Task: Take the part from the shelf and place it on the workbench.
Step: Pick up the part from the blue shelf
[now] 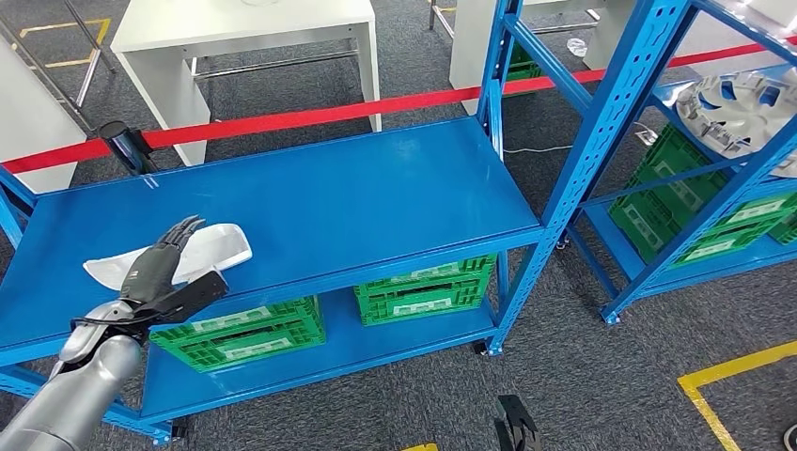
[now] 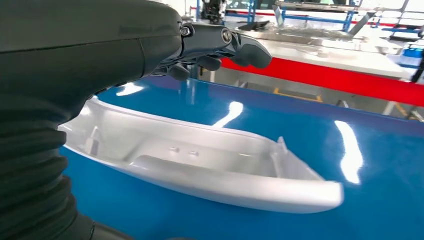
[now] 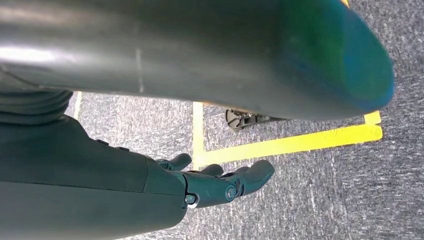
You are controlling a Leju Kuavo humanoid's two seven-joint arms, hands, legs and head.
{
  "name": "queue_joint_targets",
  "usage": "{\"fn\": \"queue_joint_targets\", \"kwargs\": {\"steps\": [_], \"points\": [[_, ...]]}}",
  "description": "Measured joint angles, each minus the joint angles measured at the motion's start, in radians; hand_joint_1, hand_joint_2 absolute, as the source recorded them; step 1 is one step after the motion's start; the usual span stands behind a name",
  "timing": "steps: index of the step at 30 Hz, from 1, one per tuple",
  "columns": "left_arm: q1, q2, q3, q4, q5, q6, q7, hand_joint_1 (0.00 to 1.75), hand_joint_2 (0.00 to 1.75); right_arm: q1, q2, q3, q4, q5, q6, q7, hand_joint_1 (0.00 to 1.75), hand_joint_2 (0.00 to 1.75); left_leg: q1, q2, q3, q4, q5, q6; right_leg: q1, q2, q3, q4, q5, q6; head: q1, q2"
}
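One step at most is under way: the part [image 1: 202,250], a long white moulded shell, lies flat on the top board of the blue shelf [image 1: 357,197], near its front edge. The left robot hand [image 1: 160,268] reaches over its middle with fingers spread, gripping nothing that I can see; whether any finger touches the part is hard to tell. Lifting it, carrying it and setting it on the desk all remain. The right robot hand [image 3: 220,182] hangs by the floor, loosely open and empty. The part's middle is hidden under the left robot hand, and I cannot tell which white table is the desk.
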Motion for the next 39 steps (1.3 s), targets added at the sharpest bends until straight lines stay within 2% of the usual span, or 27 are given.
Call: {"fn": "queue_joint_targets", "kwargs": {"steps": [6,10,12,16,17,39], "points": [[-0.001,0.0,-0.008,0.008,-0.015,0.009,0.014,0.0,1.75,-0.002,0.0,0.0,0.0,0.004,0.001,0.004,0.0,0.0,0.0,0.0,0.0,0.0,0.0,0.0,0.0,0.0,0.0,0.0,0.0,0.0,0.0,0.0],[-0.034,-0.02,-0.041,0.077,-0.078,0.023,0.089,0.0,1.75,-0.012,0.0,0.001,0.0,0.007,0.002,0.007,0.0,0.0,0.0,0.0,0.0,0.0,0.0,0.0,0.0,0.0,0.0,0.0,0.0,0.0,0.0,0.0],[-0.052,-0.032,-0.051,0.106,-0.097,0.023,0.115,0.07,1.75,-0.013,0.0,0.001,0.0,0.008,0.002,0.007,0.0,0.0,0.0,0.0,0.0,0.0,0.0,0.0,0.0,0.0,0.0,0.0,0.0,0.0,0.0,0.0],[-0.076,-0.05,-0.064,0.148,-0.125,0.013,0.165,1.64,1.75,-0.013,0.0,0.001,0.0,0.009,0.002,0.008,0.0,0.0,0.0,0.0,0.0,0.0,0.0,0.0,0.0,0.0,0.0,0.0,0.0,0.0,0.0,0.0],[-0.081,-0.054,-0.066,0.157,-0.129,0.009,0.173,1.72,1.75,-0.013,0.0,0.001,0.0,0.01,0.002,0.009,0.0,0.0,0.0,0.0,0.0,0.0,0.0,0.0,0.0,0.0,0.0,0.0,0.0,0.0,0.0,0.0],[-0.127,-0.098,-0.08,0.226,-0.166,-0.045,0.169,1.75,1.75,-0.008,0.005,0.001,0.0,-0.009,-0.002,0.022,0.0,0.0,0.0,0.0,0.0,0.0,0.0,0.0,0.0,0.0,0.001,0.0,0.0,0.0,0.0,0.0]]}}
